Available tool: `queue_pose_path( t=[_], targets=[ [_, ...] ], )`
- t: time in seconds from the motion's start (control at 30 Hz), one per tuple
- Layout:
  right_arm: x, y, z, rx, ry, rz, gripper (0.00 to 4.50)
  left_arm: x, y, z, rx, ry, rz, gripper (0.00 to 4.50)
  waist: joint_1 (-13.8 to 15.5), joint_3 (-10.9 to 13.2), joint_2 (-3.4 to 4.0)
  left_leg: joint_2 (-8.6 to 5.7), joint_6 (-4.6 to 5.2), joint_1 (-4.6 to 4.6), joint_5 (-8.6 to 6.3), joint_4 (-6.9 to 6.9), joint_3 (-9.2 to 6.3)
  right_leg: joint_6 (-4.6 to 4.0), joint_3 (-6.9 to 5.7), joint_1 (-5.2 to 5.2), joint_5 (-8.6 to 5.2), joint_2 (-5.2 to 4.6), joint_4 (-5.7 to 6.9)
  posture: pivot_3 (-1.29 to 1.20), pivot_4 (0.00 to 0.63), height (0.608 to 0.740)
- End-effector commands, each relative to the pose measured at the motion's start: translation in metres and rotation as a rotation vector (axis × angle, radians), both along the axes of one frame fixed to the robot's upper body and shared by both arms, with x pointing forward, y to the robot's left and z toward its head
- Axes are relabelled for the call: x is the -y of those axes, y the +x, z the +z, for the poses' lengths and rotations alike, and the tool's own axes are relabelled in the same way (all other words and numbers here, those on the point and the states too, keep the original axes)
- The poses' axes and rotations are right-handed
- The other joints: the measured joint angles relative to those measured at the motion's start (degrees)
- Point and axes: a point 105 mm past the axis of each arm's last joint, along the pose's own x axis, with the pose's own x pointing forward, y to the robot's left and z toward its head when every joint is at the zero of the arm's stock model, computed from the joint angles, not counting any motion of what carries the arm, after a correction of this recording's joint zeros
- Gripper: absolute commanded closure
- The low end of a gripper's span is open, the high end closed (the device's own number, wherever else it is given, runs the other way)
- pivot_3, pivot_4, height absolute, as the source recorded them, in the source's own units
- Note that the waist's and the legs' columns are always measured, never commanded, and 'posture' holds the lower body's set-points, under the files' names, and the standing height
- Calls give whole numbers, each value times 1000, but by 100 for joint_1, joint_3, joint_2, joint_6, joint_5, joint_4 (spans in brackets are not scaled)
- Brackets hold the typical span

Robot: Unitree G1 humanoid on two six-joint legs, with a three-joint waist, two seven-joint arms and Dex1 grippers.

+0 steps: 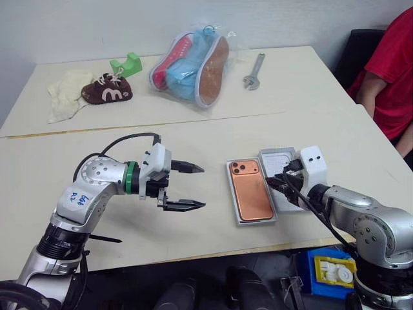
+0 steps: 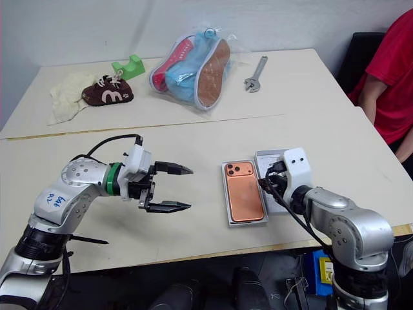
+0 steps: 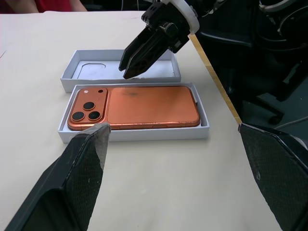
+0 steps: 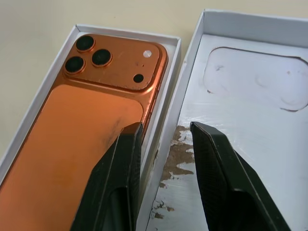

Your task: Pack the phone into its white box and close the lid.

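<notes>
From the head view, the phone lay in one white tray — the left gripper gaped empty. The right wrist view showed the right gripper, fingers slightly parted, straddling both trays' adjoining walls.

You have a copper-orange phone with a darker camera square and black lenses sitting in a white-rimmed tray, beside a white tray smeared brown on its floor, black gripper fingers, and a pale beige table.
</notes>
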Motion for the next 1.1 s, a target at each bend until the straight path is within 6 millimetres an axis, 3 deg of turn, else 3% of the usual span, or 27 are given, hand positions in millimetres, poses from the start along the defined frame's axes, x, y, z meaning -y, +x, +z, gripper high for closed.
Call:
queue_pose_path(
  t=[0.03,0.2,0.4,0.6,1.1],
  targets=[
    [1,1,2,24,-6,-4,2942,0,0,11,44,-15,4,0,-9,0,0,0,0,0,0,0,0,0,0,0,0,0,0,0,150,740],
    [7,2,-4,18,-37,-19,2942,-1,1,11,45,-14,12,0,-12,0,0,0,0,0,0,0,0,0,-3,0,0,0,0,0,150,740],
    [18,-1,4,28,-29,-28,2942,0,-1,8,42,-12,12,0,8,0,0,0,0,0,0,2,0,0,-4,0,0,-2,-1,0,150,740],
    [14,-5,11,29,25,-13,2942,0,1,8,44,-10,12,0,0,0,0,0,0,0,0,2,0,0,-3,1,0,-2,0,0,150,740],
    [22,-2,-20,1,-120,-46,2942,4,5,10,52,-11,9,0,5,-1,-2,-1,0,0,0,8,0,0,-4,1,0,-3,-1,0,150,740]
  ],
)
